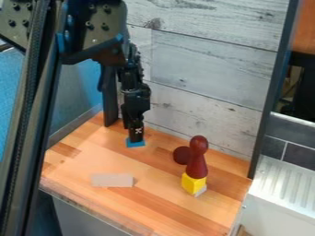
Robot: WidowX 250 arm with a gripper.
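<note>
Spanning the lower part of the view, the wooden table (154, 203) carries all the small pieces and backs onto a plank-patterned wall panel (209, 60). The black arm (134, 94) hangs down near the table's far left corner, and its pincer (136, 137) points straight down. To its right and nearer the camera stands an upright dark red skittle-shaped piece (196, 166) on a yellow block (194, 183), with a pale block (201, 190) partly showing at the base. A flat grey block (112, 180) lies alone, nearer the camera than the pincer. Just behind and left of the skittle-shaped piece is 1 dark red round piece (182, 155). Smallest is the blue piece (135, 143), directly below the pincer, its longer side running roughly across the view. Whether the pincer is apart, together or clamped on it, I cannot tell.
</note>
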